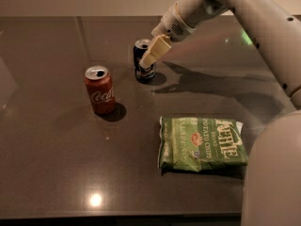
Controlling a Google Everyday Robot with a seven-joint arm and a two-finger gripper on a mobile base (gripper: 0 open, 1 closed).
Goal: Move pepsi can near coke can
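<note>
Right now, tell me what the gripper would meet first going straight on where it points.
The pepsi can: the gripper points down-left straight at it, though depth is unclear.

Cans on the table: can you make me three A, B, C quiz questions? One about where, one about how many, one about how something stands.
1. Where is the gripper? A. at the pepsi can B. beside the coke can C. on the floor
2. How many cans stand on the table? A. one B. two C. three
3. How is the coke can? A. upright B. tipped over C. crushed
Answers: 1 A, it is right at the blue can. 2 B, one red, one blue. 3 A, its silver top faces up.
</note>
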